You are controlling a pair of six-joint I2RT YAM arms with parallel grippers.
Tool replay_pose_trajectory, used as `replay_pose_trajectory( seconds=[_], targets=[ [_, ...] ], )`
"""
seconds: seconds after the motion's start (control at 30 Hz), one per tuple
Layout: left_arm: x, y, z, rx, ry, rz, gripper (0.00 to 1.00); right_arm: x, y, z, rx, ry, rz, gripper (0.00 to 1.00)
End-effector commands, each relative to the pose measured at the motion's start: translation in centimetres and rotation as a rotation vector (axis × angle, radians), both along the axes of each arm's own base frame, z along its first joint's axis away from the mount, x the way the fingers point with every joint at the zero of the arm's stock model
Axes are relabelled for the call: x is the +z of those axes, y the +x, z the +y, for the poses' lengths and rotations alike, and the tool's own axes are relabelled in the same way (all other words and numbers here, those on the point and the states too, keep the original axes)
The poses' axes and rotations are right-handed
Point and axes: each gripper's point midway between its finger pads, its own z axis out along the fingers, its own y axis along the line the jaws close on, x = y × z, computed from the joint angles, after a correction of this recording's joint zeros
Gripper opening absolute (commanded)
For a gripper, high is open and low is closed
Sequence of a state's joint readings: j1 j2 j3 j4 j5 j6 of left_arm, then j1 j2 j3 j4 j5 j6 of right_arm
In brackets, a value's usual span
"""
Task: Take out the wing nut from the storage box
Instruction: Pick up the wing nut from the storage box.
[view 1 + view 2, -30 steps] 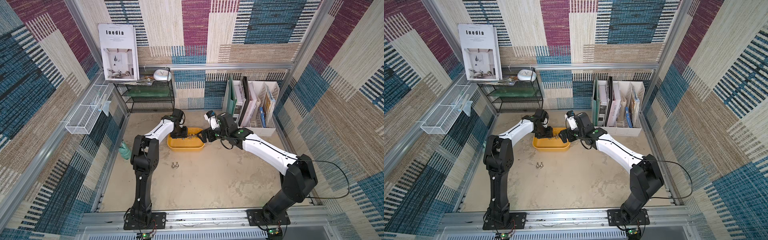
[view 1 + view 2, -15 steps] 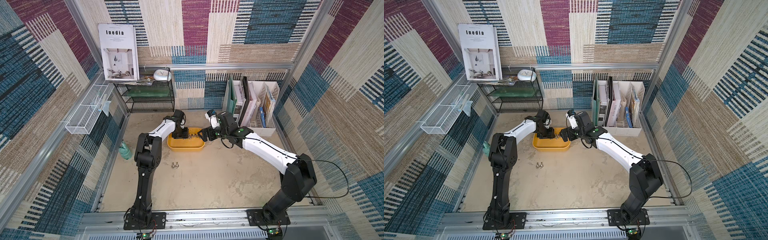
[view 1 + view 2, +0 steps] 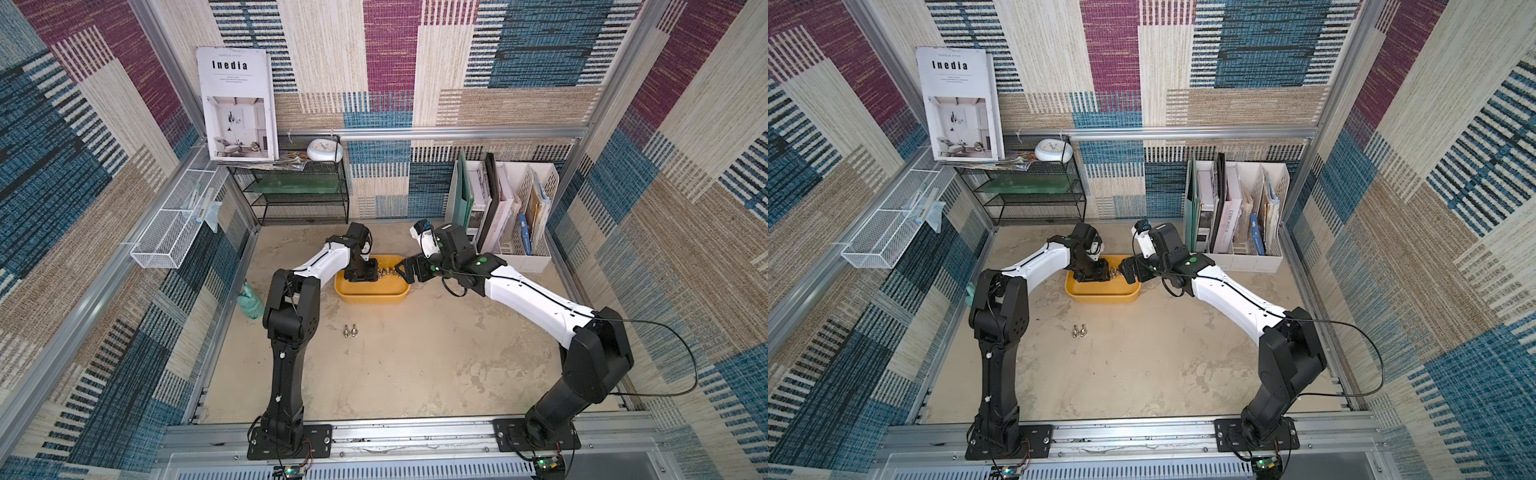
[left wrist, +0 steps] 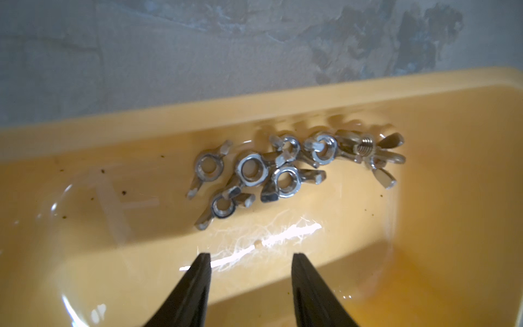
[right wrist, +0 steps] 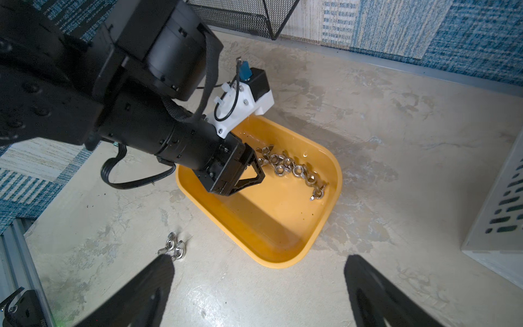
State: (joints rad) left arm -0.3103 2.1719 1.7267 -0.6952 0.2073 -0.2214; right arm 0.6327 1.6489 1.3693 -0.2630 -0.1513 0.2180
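Note:
The storage box (image 3: pixel 370 296), a shallow yellow tub, sits at the back middle of the table in both top views (image 3: pixel 1100 297). Several silver wing nuts (image 4: pixel 252 170) lie clustered along its far wall (image 4: pixel 254 113); the right wrist view shows them too (image 5: pixel 285 168). My left gripper (image 4: pixel 250 256) is down inside the box, short of the cluster, open with nothing between its fingers. My right gripper (image 5: pixel 259 259) hangs wide open over the table by the box's right end (image 3: pixel 405 270), holding nothing. Two wing nuts (image 3: pixel 350 331) lie on the table in front of the box.
A white file organizer (image 3: pixel 511 216) with books stands at the back right, close to my right arm. A black wire shelf (image 3: pixel 303 195) stands at the back left, a green spray bottle (image 3: pixel 249 301) by the left wall, and a white mesh basket (image 3: pixel 174 224) hangs above it.
My left gripper's jaws have drawn a little closer together inside the box. The right arm has hardly moved.

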Motion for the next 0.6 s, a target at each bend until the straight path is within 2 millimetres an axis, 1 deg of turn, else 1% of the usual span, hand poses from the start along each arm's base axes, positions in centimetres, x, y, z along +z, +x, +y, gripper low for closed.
replay_pose_trajectory(
  seconds=[0.0, 0.07, 0.13, 0.3, 0.4, 0.57],
  targets=[
    [0.2, 0.7, 0.9, 0.005, 0.043, -0.035, 0.58, 0.0, -0.2, 0.4, 0.021, 0.012, 0.005, 0.99],
    [0.1, 1.0, 1.1, -0.003, 0.061, -0.047, 0.61, 0.0, -0.4, 0.4, 0.028, 0.010, 0.007, 0.99],
    [0.2, 1.3, 1.0, -0.025, 0.063, -0.061, 0.64, 0.0, -0.4, 0.3, 0.028, 0.009, 0.007, 0.99],
    [-0.3, 2.0, 0.4, -0.049, 0.051, -0.061, 0.61, 0.1, -0.5, 0.1, 0.026, 0.007, 0.006, 0.99],
    [-0.2, 2.4, 0.0, -0.053, 0.037, -0.066, 0.61, 0.1, -0.5, 0.1, 0.023, 0.005, 0.004, 0.99],
    [-0.5, 2.4, 0.0, -0.063, 0.038, -0.063, 0.60, 0.2, -0.5, 0.1, 0.022, 0.007, 0.002, 0.99]
  ],
)
